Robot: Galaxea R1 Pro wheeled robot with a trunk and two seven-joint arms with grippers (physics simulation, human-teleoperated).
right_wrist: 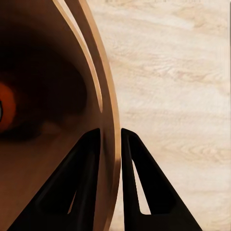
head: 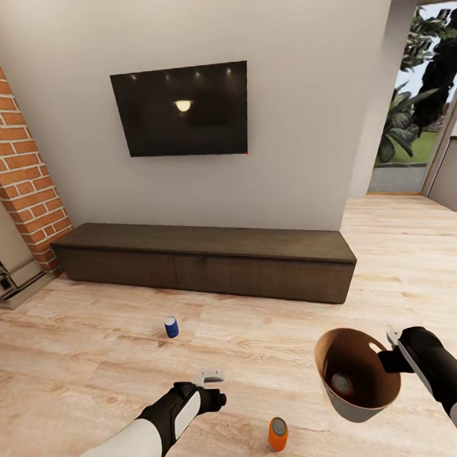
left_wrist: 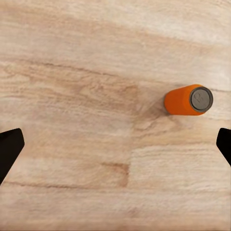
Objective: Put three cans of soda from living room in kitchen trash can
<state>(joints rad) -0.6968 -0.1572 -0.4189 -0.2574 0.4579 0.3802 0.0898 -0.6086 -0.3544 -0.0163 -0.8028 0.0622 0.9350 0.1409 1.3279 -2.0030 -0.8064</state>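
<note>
A dark blue can of soda (head: 171, 327) with a white band stands on the wood floor in front of the cabinet. An orange can of soda (head: 278, 434) (left_wrist: 187, 99) stands on the floor nearer me, just right of my left gripper (head: 212, 386) (left_wrist: 115, 144), which hovers above the floor, open and empty. My right gripper (head: 390, 351) (right_wrist: 110, 134) is shut on the rim of the tash can (head: 364, 408) (right_wrist: 103, 86), holding it tilted above the floor. Another orange can of soda (head: 342, 384) (right_wrist: 6, 107) lies inside it.
A long low dark-wood cabinet (head: 210, 260) runs along the wall under a black TV (head: 181, 110). A brick column (head: 14, 154) stands at the left. An opening (head: 417, 109) at the far right looks onto plants outside. Light wood floor (head: 93, 345) lies all around.
</note>
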